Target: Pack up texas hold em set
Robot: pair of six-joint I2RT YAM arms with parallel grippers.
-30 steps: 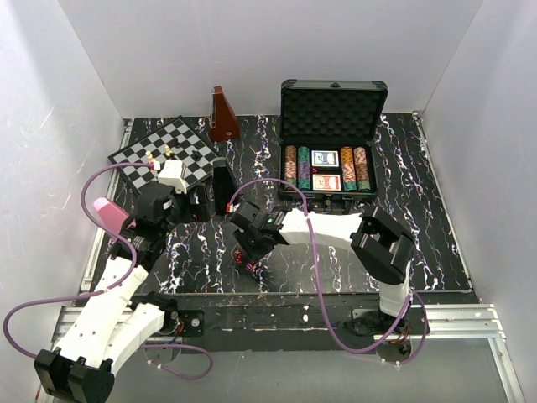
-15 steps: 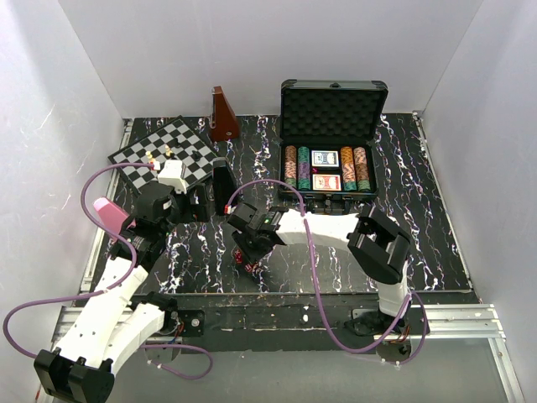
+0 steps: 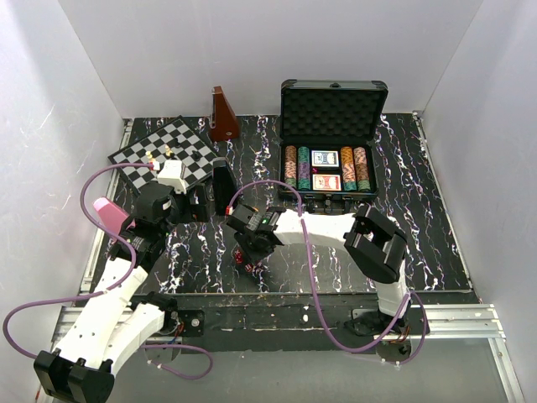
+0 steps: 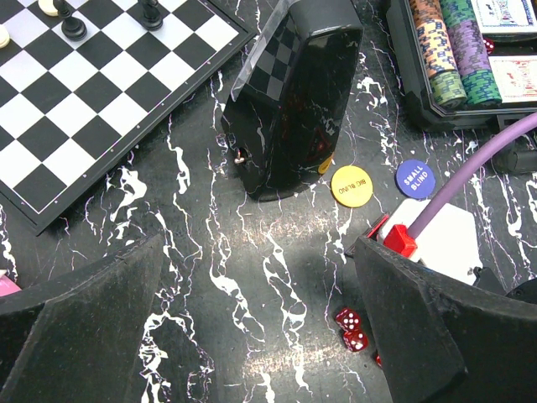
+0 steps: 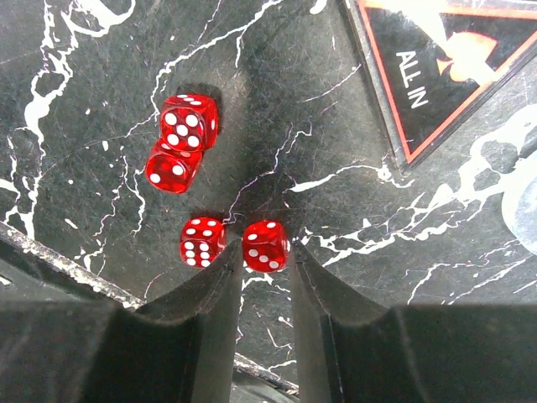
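The black foam-lined case [image 3: 334, 94] stands open at the back with chip rows [image 3: 290, 164] and card decks [image 3: 324, 159] inside. Several small red dice lie on the marble mat. My right gripper [image 3: 248, 261] points down at them, its fingertips pressed on both sides of one red die [image 5: 266, 246] that rests on the mat; another die [image 5: 202, 242] sits just left of the left finger. Two more dice [image 5: 181, 143] touch each other farther off. My left gripper [image 4: 260, 336] hangs wide open over bare mat. Ahead of it lie a yellow BIG BLIND button [image 4: 351, 185] and a blue SMALL BLIND button [image 4: 414, 178].
A glossy black wedge-shaped block [image 4: 294, 92] stands between the chessboard [image 4: 92, 92] and the case wall [image 4: 403, 75]. A black triangular ALL IN piece [image 5: 436, 59] lies near the dice. A brown pyramid [image 3: 221, 116] is at the back. The table's near edge [image 5: 75, 269] runs close in front of the dice.
The right gripper has shifted slightly left and its jaws have narrowed onto one die. The left arm has not moved.
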